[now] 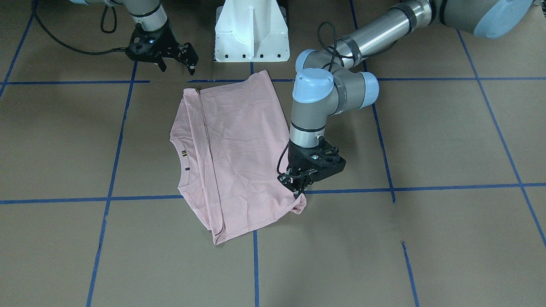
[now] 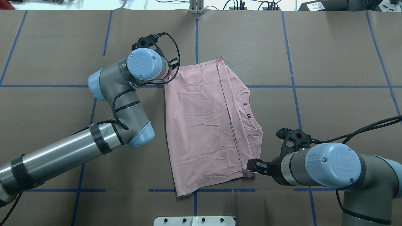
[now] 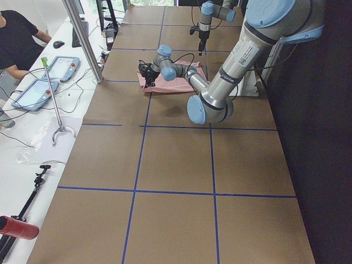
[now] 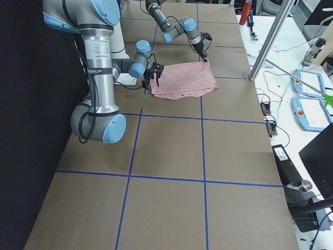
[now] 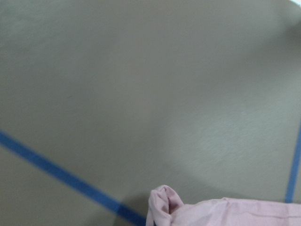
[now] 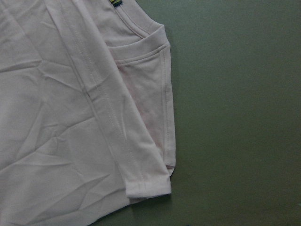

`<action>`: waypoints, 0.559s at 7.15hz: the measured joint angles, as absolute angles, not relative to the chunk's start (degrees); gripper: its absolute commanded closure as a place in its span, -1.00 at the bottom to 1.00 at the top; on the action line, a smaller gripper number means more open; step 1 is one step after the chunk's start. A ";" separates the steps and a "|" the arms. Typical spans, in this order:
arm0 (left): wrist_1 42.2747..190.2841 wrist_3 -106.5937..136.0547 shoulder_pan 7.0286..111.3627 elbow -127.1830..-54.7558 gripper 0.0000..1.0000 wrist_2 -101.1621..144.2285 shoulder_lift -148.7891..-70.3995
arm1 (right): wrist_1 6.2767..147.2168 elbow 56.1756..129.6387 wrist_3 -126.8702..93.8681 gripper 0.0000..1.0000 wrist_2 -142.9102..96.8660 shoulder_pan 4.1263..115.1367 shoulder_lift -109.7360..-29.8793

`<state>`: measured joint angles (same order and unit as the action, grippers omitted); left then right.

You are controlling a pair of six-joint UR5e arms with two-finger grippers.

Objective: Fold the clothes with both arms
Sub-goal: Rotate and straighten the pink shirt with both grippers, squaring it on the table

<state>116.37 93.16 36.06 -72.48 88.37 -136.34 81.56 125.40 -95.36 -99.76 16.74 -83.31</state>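
The pale pink T-shirt (image 1: 239,149) lies folded flat on the tabletop (image 1: 426,238) before the white pedestal (image 1: 251,30). It looks light, limp and apt to bunch, so I judge it best pinched through all layers at a corner or hem. The front-facing view shows the left fingers (image 1: 297,185) pressed together on a bunched far corner (image 1: 301,205), a grip the overhead view hides under the wrist, and the right fingers (image 1: 190,55) spread, clear of the cloth; the right wrist view reveals the stacked sleeve edges (image 6: 164,141).
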 measured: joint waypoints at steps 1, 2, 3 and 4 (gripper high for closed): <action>121.23 91.04 36.55 -67.56 1.00 87.60 -137.96 | 81.54 125.18 -95.38 -1.00 -99.75 17.02 -83.24; 125.46 89.50 36.94 -63.49 1.00 86.83 -139.17 | 81.51 125.11 -95.42 -1.00 -99.75 17.21 -83.15; 128.13 88.76 37.41 -60.45 1.00 86.20 -140.13 | 81.50 125.05 -95.44 -1.00 -99.75 17.38 -83.07; 129.46 88.46 37.81 -58.69 1.00 85.64 -140.61 | 81.53 124.99 -95.45 -1.00 -99.75 17.60 -83.06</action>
<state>129.46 88.46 37.81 -58.69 85.64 -140.61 81.53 124.99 -95.45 -99.75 17.60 -83.06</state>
